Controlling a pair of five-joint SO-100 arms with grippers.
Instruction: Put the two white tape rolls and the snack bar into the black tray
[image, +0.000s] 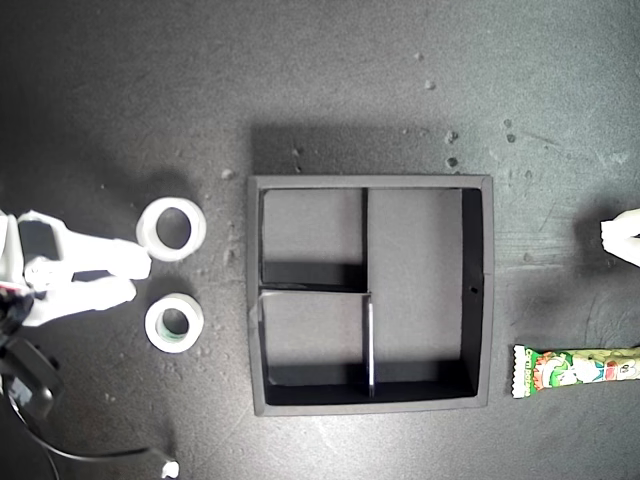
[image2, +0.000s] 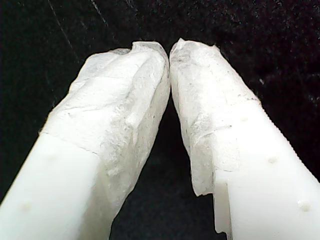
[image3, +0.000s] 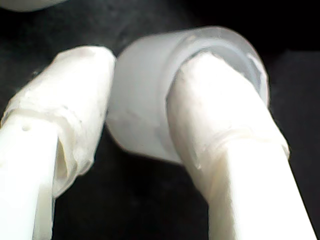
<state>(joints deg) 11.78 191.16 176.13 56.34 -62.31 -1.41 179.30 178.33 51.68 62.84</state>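
Between the parted fingers of my second claw (image3: 135, 100) sits a white tape roll (image3: 145, 100), ungripped

My first gripper (image2: 170, 50) is white plastic, its two fingers ending in blunt tips wrapped in crinkled white tape, with small round dimples on the bare plastic farther back. My second gripper (image3: 145, 65) has the same white fingers and taped tips. In the exterior view that arm's white body carries a black cable (image: 40, 400) ending in a small white plug.
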